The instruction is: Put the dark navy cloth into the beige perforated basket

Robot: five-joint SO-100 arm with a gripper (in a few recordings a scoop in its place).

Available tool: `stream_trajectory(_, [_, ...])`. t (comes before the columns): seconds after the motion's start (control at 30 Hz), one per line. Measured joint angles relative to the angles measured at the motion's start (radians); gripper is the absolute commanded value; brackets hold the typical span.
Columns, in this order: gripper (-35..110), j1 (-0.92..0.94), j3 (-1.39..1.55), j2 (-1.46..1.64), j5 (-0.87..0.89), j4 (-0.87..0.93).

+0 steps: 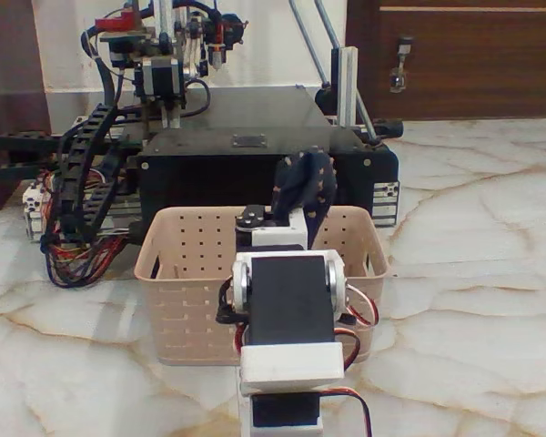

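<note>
The beige perforated basket (187,273) stands on the marble floor in the middle of the fixed view, just in front of a black machine box. My white arm reaches from the bottom edge up over the basket. Its gripper (296,196) is raised above the basket's far rim and is shut on the dark navy cloth (305,182), which hangs bunched and drooping from the fingers over the basket's back part. The fingertips themselves are hidden by the cloth.
A black metal machine box (255,150) with a cable chain (77,173) and loose red wires stands right behind the basket. Bare marble floor lies to the right and left front. A wooden door (464,55) is at the back right.
</note>
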Motion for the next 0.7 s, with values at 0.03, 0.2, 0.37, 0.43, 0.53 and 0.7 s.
stream_trajectory(0.03, [0, -0.005, -0.054, -0.015, 0.02, 0.031])
stream_trajectory(0.2, [0, -0.023, -0.242, -0.12, 0.067, 0.112])
stream_trajectory(0.37, [0, -0.06, -0.43, -0.167, 0.21, 0.229])
stream_trajectory(0.43, [0, -0.069, -0.508, -0.201, 0.247, 0.293])
stream_trajectory(0.53, [0, -0.077, -0.652, -0.276, 0.365, 0.408])
stream_trajectory(0.7, [0, -0.08, -0.904, -0.405, 0.575, 0.606])
